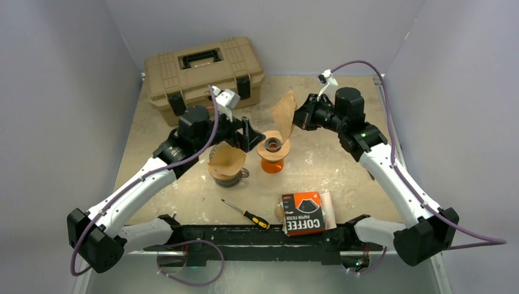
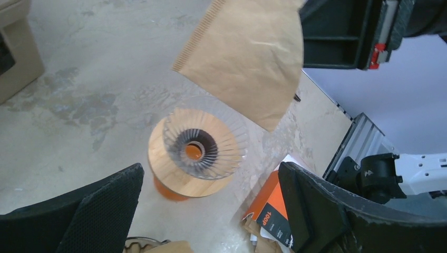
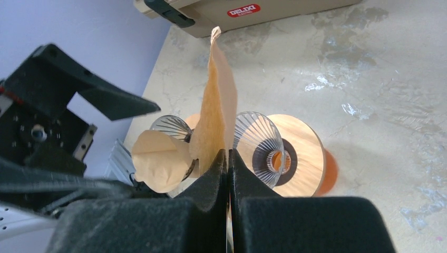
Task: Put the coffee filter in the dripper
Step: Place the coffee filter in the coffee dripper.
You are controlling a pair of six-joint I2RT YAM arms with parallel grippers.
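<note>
A flat brown paper coffee filter [image 1: 284, 114] hangs in the air, pinched at one edge by my right gripper [image 1: 298, 117], which is shut on it; it also shows in the right wrist view [image 3: 217, 113] and in the left wrist view [image 2: 248, 58]. Below it stands the clear ribbed glass dripper [image 1: 273, 146] on a wooden ring and orange base; it is empty inside [image 2: 203, 145] [image 3: 258, 147]. My left gripper [image 1: 252, 135] is open and empty, just left of the dripper, its fingertips [image 2: 108, 205] on either side of it in the wrist view.
A second glass dripper holding a brown filter [image 1: 227, 163] stands left of the orange one. An orange-and-black coffee filter box [image 1: 303, 213] and a screwdriver [image 1: 246, 214] lie near the front. A tan toolbox [image 1: 202, 70] stands at the back left.
</note>
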